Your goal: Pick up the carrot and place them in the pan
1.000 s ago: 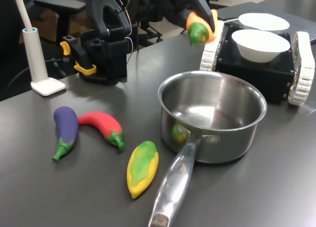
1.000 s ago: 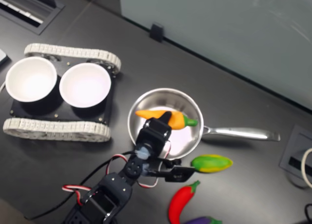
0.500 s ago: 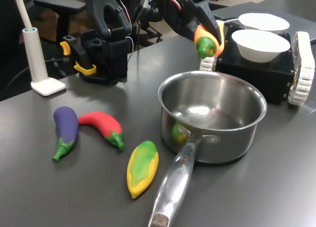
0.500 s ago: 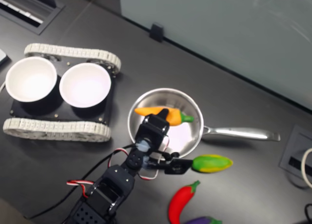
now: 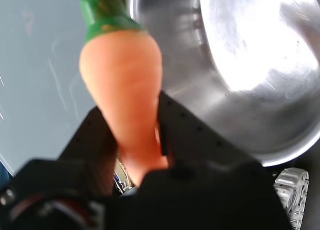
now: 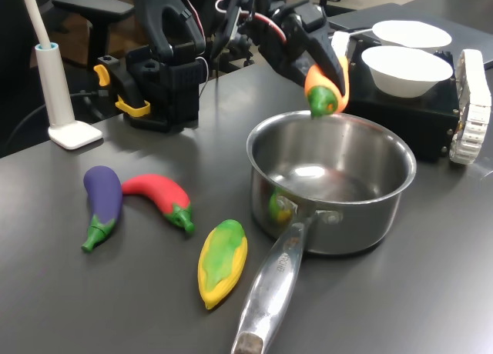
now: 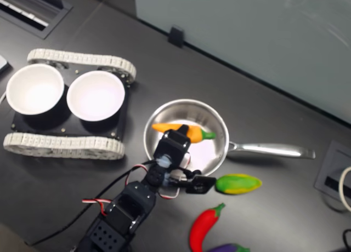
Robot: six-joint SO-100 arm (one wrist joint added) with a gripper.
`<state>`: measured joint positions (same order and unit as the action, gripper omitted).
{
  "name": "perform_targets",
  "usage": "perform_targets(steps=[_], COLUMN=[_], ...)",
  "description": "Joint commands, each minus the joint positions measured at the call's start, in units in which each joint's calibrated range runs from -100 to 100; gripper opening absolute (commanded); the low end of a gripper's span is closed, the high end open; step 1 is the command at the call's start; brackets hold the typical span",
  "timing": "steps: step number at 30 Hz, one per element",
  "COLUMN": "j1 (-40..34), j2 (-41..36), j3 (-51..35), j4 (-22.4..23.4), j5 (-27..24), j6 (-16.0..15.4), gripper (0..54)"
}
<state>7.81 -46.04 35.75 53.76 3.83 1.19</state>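
1. The wrist view was mostly blocked: the carrot (image 5: 122,85) filled the centre, blurred, with its tip buried between the dark fingers (image 5: 187,140) of the gripper (image 5: 137,145), which I read as clamped on it from both sides.
2. In that view the pan (image 5: 250,80) was cut off by the frame; I saw only part of its shiny wall and floor.
3. In the first exterior view the gripper (image 6: 327,69) held the carrot (image 6: 326,88) above the pan's far rim (image 6: 331,173), green end pointing down, not touching the metal. The finger contact itself was hard to make out there.
4. The second exterior view showed what the others did not: seen from above, the carrot (image 7: 184,131) lay across the pan's opening (image 7: 216,120), with the gripper (image 7: 178,137) over its middle.
5. Only the first exterior view showed the eggplant (image 6: 102,202) in full; the second exterior view cut it at the bottom edge.
6. The chili pepper (image 6: 160,198) and corn cob (image 6: 223,260) lay on the table (image 6: 92,308), apart from the pan.
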Motion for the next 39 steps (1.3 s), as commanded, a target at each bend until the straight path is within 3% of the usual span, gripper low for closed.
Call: perform_targets(steps=[1,9,21,29,39], j1=[-0.82,-2.42,-3.34,-4.37,-8.15], j2=[-0.48,0.03,-0.05,-0.81,-2.92], j3=[0.28,4.28,5.92,5.92,8.19], j4=[-5.10,-8.94,-9.28,-7.32,-6.81], j5=[-0.10,0.20,0.10,0.54,1.76], j6=[1.41,2.08,2.50,2.50,4.10], gripper=[0.1,0.1,0.3,13.8,19.0])
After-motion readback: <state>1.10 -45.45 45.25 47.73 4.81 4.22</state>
